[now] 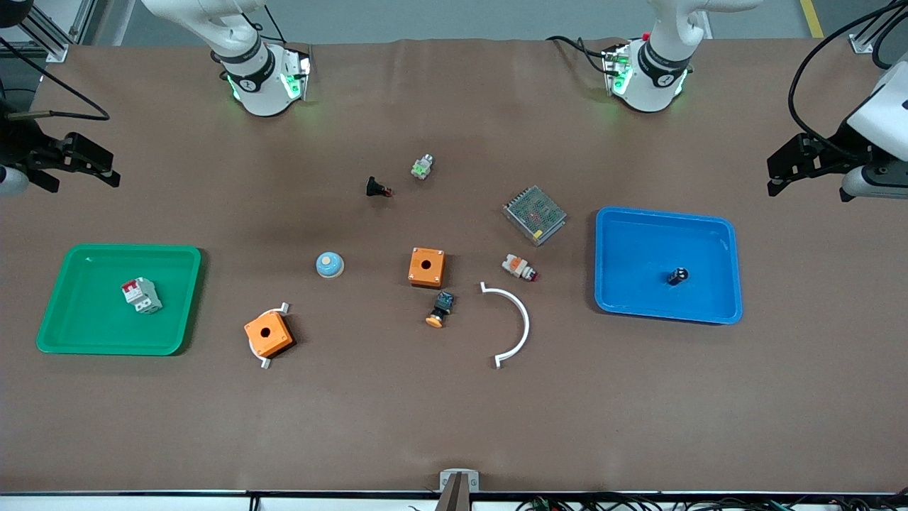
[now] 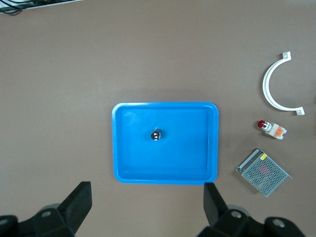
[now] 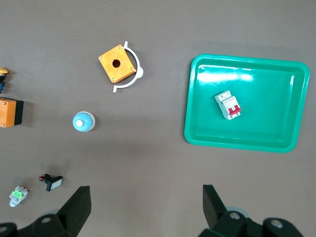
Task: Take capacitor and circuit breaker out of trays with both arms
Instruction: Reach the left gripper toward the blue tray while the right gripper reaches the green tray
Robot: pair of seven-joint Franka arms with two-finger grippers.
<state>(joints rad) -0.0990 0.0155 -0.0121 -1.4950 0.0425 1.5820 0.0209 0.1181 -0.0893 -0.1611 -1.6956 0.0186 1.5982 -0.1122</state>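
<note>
The capacitor (image 1: 677, 275), a tiny black cylinder with a silvery top, stands in the blue tray (image 1: 723, 241) toward the left arm's end of the table; it also shows in the left wrist view (image 2: 156, 134). The breaker (image 1: 141, 295), a white block with a red band, lies in the green tray (image 1: 78, 333) toward the right arm's end; it also shows in the right wrist view (image 3: 228, 105). My left gripper (image 1: 777, 174) is open and empty, up in the air beside the blue tray (image 2: 128, 173). My right gripper (image 1: 106, 169) is open and empty, up in the air beside the green tray (image 3: 197, 133).
Between the trays lie two orange boxes (image 1: 426, 267) (image 1: 269, 333), a white curved strip (image 1: 514, 323), a metal mesh box (image 1: 535, 214), a blue dome (image 1: 330, 265), a black red-tipped button (image 1: 378, 188), an orange-capped button (image 1: 440, 309), a white-and-orange part (image 1: 519, 267) and a green-white part (image 1: 422, 167).
</note>
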